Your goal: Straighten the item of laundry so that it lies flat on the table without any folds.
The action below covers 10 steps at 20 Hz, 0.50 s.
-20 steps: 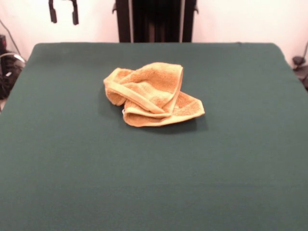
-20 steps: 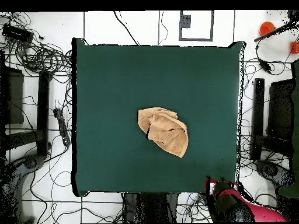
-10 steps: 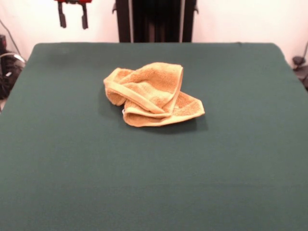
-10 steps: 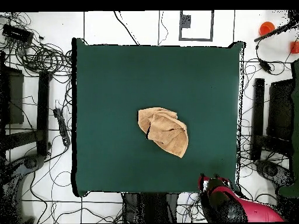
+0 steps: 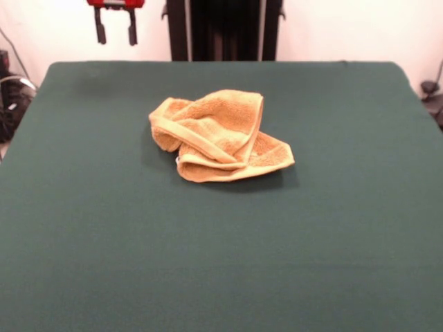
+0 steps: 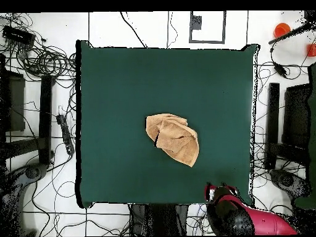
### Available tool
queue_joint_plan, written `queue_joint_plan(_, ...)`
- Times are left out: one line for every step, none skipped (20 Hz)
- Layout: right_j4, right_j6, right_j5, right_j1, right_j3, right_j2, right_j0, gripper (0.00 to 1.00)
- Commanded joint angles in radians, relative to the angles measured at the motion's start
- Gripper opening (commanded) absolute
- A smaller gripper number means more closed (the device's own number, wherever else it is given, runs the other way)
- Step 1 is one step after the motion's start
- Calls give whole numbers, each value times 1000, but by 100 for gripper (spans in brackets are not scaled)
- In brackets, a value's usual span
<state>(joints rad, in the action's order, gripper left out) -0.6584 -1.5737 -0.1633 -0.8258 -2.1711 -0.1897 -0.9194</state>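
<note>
The towel (image 5: 218,137) is seen crumpled mid-table (image 5: 346,228), nothing straightened; the tool (image 5: 115,31), upper left, is held open and empty.

The towel (image 5: 220,136) is a small golden-orange terry cloth, lying crumpled on the table (image 5: 221,263), a little toward the far side of the middle in the front view. It is folded over itself in several layers: a broad flap with a paler woven band along its edge lies across the top, a bunched lump sits at the left, and a flatter corner points out to the right and near side. A small white speck at its near-left edge may be a tag. The table is large, rectangular and covered in dark green felt-like cloth, with the towel (image 6: 173,138) well clear of every edge (image 6: 111,86).
</note>
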Motion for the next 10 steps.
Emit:
queue_joint_plan(72,-185,26,40,-10,-22,63,100)
queue_joint_plan(75,-184,25,38,-11,-21,65,100)
queue_joint_plan(76,-182,23,35,-14,-22,66,100)
queue_joint_plan(79,-179,18,31,-15,-24,65,100)
queue_joint_plan(81,-180,21,29,-20,-22,69,100)
queue_joint_plan(84,-180,18,25,-21,-22,71,100)
queue_joint_plan(88,-179,16,20,-24,-22,74,100)
queue_joint_plan(92,-178,13,17,-25,-23,76,100)
queue_joint_plan(95,-177,13,14,-27,-22,79,100)
queue_joint_plan(97,-177,11,11,-26,-21,82,100)
